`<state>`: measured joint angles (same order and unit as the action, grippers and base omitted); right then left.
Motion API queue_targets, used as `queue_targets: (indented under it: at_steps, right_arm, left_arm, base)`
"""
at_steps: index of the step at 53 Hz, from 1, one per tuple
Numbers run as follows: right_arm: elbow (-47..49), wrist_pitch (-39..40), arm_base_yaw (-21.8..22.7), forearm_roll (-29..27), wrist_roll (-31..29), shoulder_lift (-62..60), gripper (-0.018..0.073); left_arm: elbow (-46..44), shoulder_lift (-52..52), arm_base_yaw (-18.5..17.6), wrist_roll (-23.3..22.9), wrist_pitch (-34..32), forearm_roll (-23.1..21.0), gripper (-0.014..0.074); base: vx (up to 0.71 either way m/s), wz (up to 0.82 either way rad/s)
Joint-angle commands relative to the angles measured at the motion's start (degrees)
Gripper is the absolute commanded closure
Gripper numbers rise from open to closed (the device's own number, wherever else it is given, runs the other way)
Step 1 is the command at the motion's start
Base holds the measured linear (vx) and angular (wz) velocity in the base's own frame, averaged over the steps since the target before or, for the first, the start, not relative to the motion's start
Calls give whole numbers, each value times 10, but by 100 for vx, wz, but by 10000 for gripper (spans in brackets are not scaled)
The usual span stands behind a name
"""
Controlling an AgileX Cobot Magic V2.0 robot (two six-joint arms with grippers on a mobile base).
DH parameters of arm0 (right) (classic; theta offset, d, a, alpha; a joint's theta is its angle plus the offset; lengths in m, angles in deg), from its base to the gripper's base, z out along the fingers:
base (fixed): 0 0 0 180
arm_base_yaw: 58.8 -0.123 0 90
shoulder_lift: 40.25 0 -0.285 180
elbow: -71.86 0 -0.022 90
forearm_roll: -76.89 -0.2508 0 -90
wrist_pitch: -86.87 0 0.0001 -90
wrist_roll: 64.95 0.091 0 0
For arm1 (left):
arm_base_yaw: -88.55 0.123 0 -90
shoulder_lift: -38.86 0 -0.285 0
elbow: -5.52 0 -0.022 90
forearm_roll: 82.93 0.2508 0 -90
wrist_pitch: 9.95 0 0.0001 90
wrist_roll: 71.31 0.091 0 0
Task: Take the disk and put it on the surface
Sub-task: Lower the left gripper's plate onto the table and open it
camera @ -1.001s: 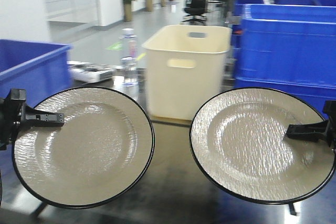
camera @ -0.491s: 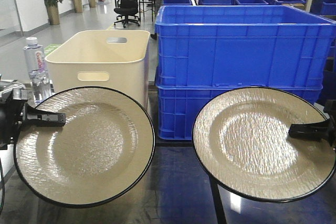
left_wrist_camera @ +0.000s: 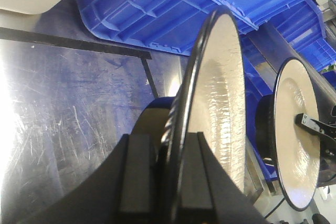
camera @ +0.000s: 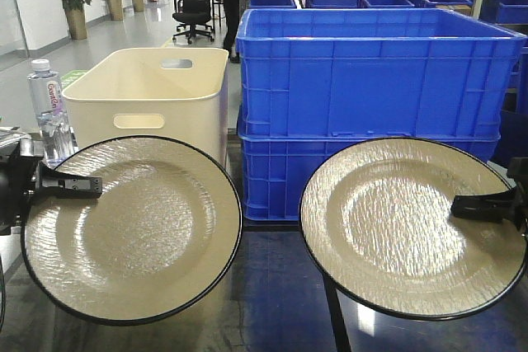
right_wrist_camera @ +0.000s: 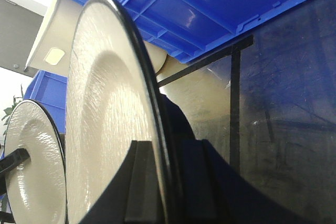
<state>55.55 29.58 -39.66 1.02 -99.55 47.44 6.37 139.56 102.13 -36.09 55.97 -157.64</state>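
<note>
Across the lower frame of the front view: dark grey-brown glossy tabletop [camera: 276, 286], mirror-like, crossed by thin black seam lines, carrying blue reflections.

Centre to right, at the back of the table: two large blue plastic crates [camera: 371, 80], stacked one on the other. Just left of them: cream plastic tub [camera: 148, 96] with cut-out handles, side close against the crates.

Lower left: round beige textured plate with a thin black rim [camera: 132, 228], standing nearly on edge, face toward the front camera. Lower right: a second plate of the same kind [camera: 404, 228], same attitude. The two plates sit side by side with a gap between them. Their lower rims are clear of the tabletop; neither lies flat on it.

Left black gripper [camera: 82, 185] reaches in from the left edge. The left wrist view shows its jaws pinched on the left plate's rim, one on each face. Right black gripper [camera: 474, 206] enters from the right edge. The right wrist view shows it clamped the same way on the right plate's rim.

Upper left, beside the tub: clear plastic water bottle [camera: 45, 109], upright, white cap.
</note>
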Motion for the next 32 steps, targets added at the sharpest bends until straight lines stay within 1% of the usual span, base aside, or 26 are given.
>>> queue_targets:
  at_steps: [1, 16, 23, 25, 26, 32]
  right_arm:
    - [19, -13, 1, -71, 2, -23, 568]
    - [19, -8, 1, -71, 2, -23, 568]
    - [19, -8, 1, -76, 2, -23, 568]
    - [19, -8, 1, -83, 2, -23, 568]
    - [19, 4, 1, -111, 2, -23, 568]
    - [19, 10, 1, -160, 2, -23, 568]
  left_arm:
    - [-19, -30, 0, -9, 10, -83, 601]
    - [-19, -30, 0, -9, 10, -83, 601]
    - [-19, -30, 0, -9, -2, -83, 601]
    - [-19, -30, 0, -9, -6, -83, 601]
    - [-19, -29, -6, -9, -19, -80, 601]
    - [-19, -11, -34, -9, -42, -79, 601]
  base:
    - [0, 0]
    - [0, 0]
    - [0, 0]
    - [0, 0]
    - [0, 0]
    - [0, 0]
